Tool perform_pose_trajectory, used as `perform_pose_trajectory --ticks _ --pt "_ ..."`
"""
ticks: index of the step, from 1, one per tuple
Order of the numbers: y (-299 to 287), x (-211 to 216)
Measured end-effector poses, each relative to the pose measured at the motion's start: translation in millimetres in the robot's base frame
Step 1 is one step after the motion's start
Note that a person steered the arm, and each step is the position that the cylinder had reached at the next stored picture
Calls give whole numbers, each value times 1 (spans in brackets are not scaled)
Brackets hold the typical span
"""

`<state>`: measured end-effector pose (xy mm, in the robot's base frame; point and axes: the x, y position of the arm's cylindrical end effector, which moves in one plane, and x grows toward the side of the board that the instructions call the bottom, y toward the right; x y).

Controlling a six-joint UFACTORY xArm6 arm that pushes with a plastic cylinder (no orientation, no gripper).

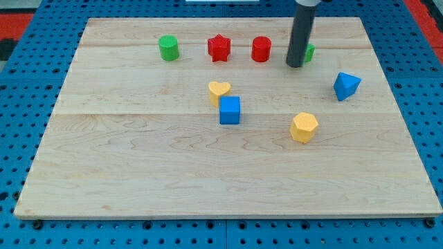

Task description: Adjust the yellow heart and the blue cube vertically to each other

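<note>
My tip [295,66], a bare rod with nothing held, is parked beside a green block [309,52] (partly hidden), well apart from the touching yellow heart [219,90] and blue cube [230,110], so only fine alignment seems needed.

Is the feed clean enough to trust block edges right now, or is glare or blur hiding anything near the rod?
Camera view: even, soft lighting, no glare on the board; the blocks cast only faint shadows. The yellow heart and blue cube have crisp edges. My tip is slightly blurred, and the rod covers most of a green block behind it.
</note>
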<state>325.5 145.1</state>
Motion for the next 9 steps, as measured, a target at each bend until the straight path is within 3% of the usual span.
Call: perform_pose_trajectory --ticks 1,2,4,5,9 --pt "9 -2" --pt "13 36" --pt "-120 95" --pt "-176 81" --pt "-92 71"
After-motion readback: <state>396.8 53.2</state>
